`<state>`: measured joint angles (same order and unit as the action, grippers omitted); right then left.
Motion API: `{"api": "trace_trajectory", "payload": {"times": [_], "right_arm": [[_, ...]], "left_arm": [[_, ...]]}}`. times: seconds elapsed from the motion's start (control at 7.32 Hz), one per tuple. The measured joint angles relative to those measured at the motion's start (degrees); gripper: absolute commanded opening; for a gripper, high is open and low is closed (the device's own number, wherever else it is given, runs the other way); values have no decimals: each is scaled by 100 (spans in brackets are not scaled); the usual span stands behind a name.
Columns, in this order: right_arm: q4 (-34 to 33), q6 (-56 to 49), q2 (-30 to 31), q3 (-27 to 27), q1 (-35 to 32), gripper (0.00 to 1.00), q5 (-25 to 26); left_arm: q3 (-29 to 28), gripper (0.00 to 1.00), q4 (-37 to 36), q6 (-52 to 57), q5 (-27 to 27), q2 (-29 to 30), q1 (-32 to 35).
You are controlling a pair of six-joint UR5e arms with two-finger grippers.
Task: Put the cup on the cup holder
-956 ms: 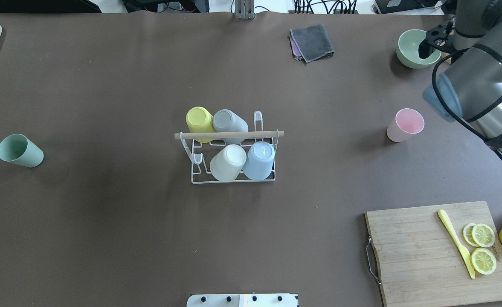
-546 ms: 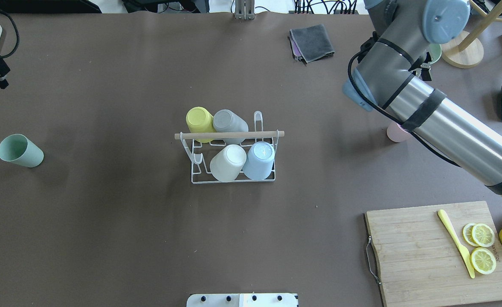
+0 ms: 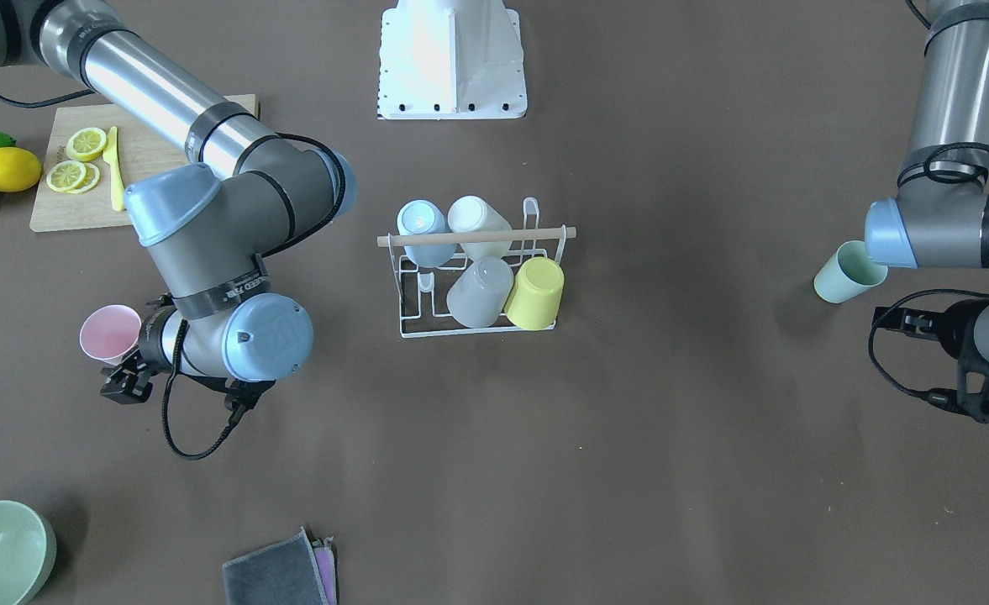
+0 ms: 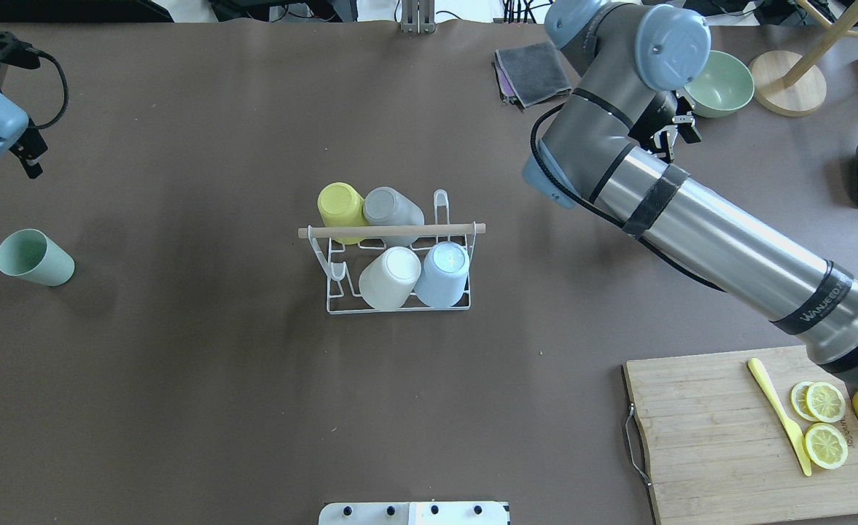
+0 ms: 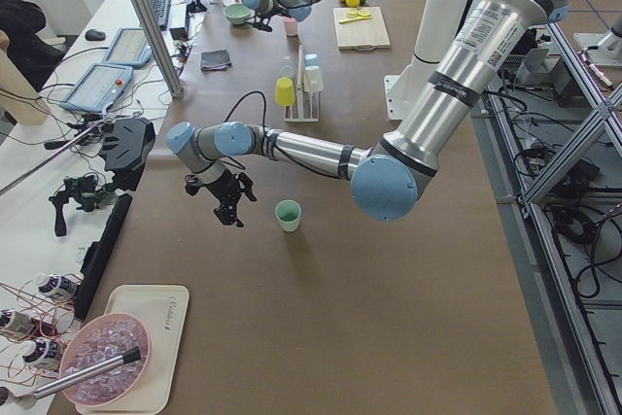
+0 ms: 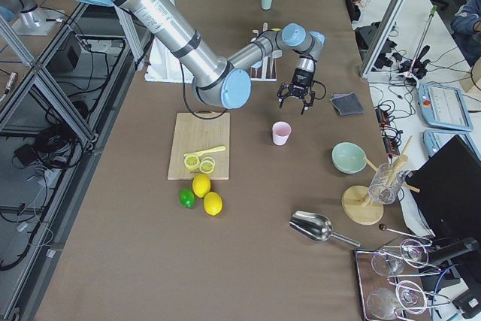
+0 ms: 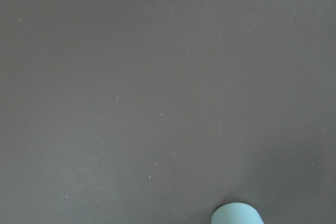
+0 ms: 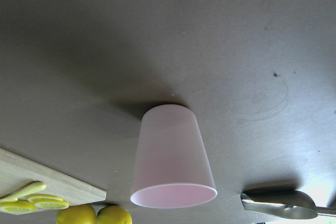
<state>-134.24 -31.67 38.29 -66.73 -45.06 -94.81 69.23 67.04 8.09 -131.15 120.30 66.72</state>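
Cups are what the job turns on; the pink cup [image 8: 173,156] stands upright on the table, well apart from the cup holder [image 4: 392,230], and a green cup [image 4: 33,257] stands alone toward the table's other end; the holder already carries four cups upside down, with two prongs bare. The right gripper [image 6: 297,104] hangs close to the pink cup, on its far side from the robot, its fingers apart and clamped on nothing; the left gripper [image 5: 231,213] hovers near the green cup, fingers likewise apart and empty. The step in hand looks like the approach, neither cup yet grasped. The next move probably calls for the right arm to lower beside the pink cup, close across its wall, lift it, turn it mouth-down, and seat it over a free prong without knocking the neighbours.
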Motion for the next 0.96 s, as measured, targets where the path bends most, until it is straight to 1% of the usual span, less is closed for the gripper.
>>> {"api": "trace_trajectory", "payload": {"times": [0.41,0.96], "right_arm": [[33,-150,8,321,408,100,413],[281,-468,75,440,552,100,731]], "left_arm": [[-58,98,-261,140,-6,-16,-233],[-262,97,-305,266,-62,-23,-428]]}}
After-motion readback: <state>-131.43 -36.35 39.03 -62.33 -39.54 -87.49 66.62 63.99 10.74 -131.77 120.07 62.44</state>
